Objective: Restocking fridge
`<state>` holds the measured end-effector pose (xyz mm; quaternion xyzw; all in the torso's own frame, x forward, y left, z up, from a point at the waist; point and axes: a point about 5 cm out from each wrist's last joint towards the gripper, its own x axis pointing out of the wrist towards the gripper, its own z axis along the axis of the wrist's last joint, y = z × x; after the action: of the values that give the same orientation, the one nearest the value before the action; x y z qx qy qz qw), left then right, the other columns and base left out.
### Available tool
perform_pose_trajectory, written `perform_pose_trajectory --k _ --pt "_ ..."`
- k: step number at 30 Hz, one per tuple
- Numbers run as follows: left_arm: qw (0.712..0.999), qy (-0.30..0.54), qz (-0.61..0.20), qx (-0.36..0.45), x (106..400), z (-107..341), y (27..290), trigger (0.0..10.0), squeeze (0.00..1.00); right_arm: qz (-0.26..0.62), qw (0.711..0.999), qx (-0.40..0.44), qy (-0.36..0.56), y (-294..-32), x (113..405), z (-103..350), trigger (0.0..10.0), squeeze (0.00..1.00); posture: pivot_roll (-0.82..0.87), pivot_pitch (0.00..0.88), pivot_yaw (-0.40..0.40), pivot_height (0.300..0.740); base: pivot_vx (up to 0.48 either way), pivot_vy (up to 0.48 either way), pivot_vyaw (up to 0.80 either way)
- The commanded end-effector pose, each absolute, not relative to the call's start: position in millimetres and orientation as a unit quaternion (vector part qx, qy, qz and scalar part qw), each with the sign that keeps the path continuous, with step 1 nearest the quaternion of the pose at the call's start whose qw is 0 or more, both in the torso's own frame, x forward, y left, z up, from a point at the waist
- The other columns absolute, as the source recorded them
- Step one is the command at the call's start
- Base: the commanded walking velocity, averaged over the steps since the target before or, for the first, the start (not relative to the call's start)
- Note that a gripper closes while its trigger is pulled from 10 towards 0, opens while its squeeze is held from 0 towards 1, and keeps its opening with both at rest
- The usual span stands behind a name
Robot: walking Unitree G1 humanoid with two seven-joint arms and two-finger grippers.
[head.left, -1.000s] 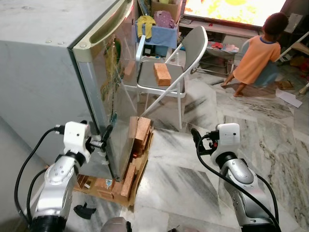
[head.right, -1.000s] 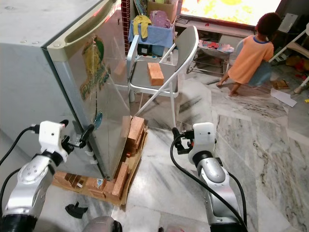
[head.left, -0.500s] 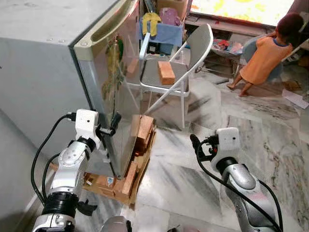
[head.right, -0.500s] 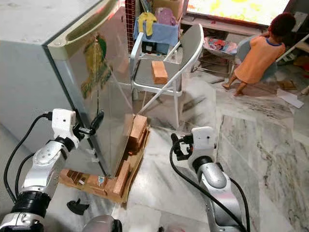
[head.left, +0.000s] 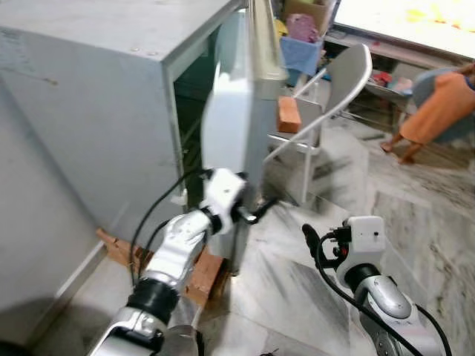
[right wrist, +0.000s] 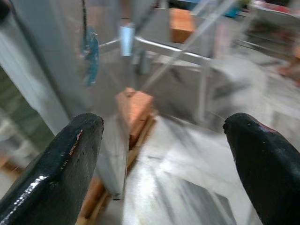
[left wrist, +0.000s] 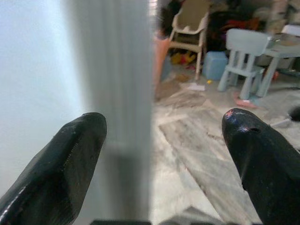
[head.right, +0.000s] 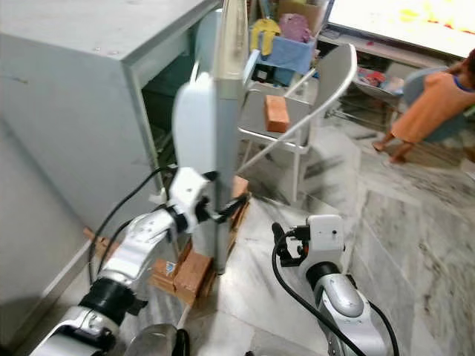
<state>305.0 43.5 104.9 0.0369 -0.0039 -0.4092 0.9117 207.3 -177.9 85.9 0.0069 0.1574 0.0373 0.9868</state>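
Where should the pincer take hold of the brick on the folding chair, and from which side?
Grip the brick across its two long side faces, coming down from above. It lies flat on the chair seat with its top free, and the raised backrest behind it probably blocks a level approach from that side.

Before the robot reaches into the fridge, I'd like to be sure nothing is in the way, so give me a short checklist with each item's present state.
1. Fridge door swung open: ok, its edge faces the camera and the dark interior shows beside it.
2. Left gripper at the door's edge, fingers open with that edge between them: ok.
3. Right gripper open and empty: ok, but it carries nothing to restock.
4. Shelf space inside: cannot tell, too dark.
5. Person well away from the door, beyond the folding chair: ok.
6. Brick lying on the chair seat, apart from the door: ok.
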Motion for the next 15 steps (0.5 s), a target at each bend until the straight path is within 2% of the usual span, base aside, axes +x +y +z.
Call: perform_pose_trajectory --k 1,3,7,15 --pt "0.923 -0.004 -0.382 0.041 310 104 55 10.0 0.00 0.015 0.988 0.004 0.151 -186 207 89 10.0 0.00 0.03 0.009 -0.051 0.740 0.000 0.000 0.00" --pt "0.937 -0.001 -0.347 0.030 315 103 70 10.0 0.00 0.015 0.989 0.004 0.147 -185 209 90 10.0 0.00 0.04 0.007 -0.052 0.740 0.000 0.000 0.00" --pt "0.950 -0.001 -0.310 0.029 319 101 90 10.0 0.00 0.019 0.989 0.002 0.145 -182 211 91 10.0 0.00 0.05 0.003 -0.060 0.740 0.341 -0.333 0.00" --pt "0.951 -0.002 -0.307 0.035 319 100 93 10.0 0.00 0.024 0.990 0.005 0.139 -177 218 91 10.0 0.00 0.06 0.000 -0.062 0.740 0.375 -0.296 -0.70"
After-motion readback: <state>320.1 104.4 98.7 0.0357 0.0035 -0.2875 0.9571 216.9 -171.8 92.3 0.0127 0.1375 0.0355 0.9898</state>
